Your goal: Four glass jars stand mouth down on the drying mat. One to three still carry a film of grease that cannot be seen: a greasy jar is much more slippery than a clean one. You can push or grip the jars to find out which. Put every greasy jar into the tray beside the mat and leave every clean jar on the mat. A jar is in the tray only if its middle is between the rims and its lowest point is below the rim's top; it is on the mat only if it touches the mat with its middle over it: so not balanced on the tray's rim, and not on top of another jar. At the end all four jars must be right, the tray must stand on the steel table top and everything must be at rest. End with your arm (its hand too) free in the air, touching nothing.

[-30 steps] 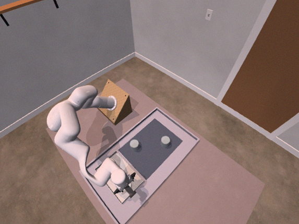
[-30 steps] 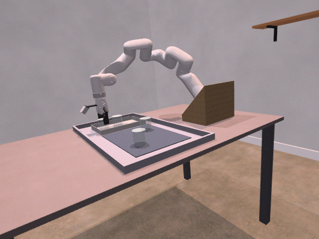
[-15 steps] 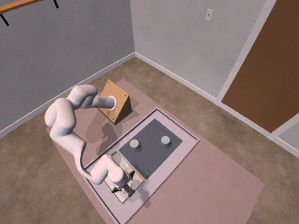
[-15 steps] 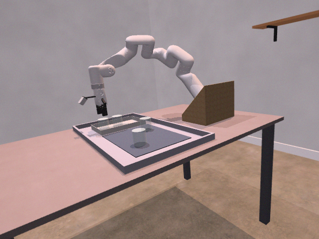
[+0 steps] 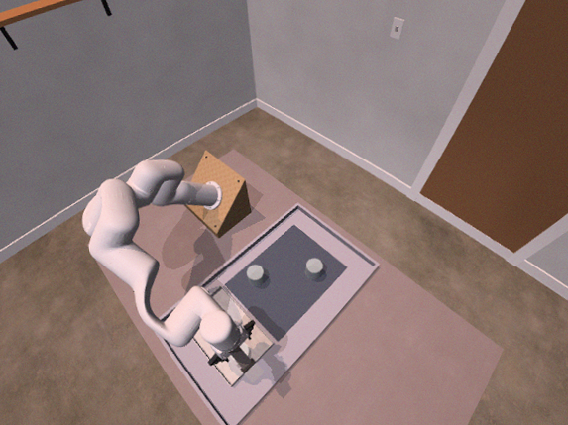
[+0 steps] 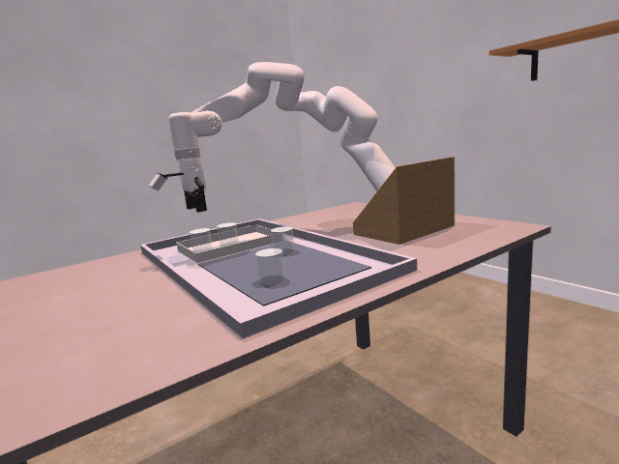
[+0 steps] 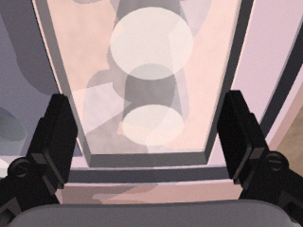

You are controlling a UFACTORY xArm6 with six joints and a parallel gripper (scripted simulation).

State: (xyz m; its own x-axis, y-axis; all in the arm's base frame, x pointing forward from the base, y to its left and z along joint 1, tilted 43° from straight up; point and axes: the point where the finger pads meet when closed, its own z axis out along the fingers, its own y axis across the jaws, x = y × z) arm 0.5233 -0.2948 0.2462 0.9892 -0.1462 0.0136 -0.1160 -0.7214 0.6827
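the jaws (image 6: 195, 201) hang spread wide and hold nothing, well above the clear tray (image 6: 186, 247), which stands on the steel worktop (image 6: 240, 313) just beside the dark drying mat (image 6: 319, 272). in the wrist view two glass jars stand inside the tray, a near jar (image 7: 151, 124) and a far jar (image 7: 151, 41), close together in a row along the tray's length. the other two jars stand on the mat, well apart: the near mat jar (image 6: 269, 265) and the far mat jar (image 6: 281, 236).

the step in hand looks like a retreat after a drop-off. to do it well, rise straight up until the fingertips are clear of the jar tops and the tray's rim, and only then swing sideways toward the mat, so nothing gets clipped and the tray is not nudged.

all four jars stand upright, mouth down, closed bottom up, each with its long axis vertical. the tray's long axis runs along the mat's edge. any test of the mat jars is best done as a gentle side push or a squeeze low on the wall, since a greasy one may slide off.
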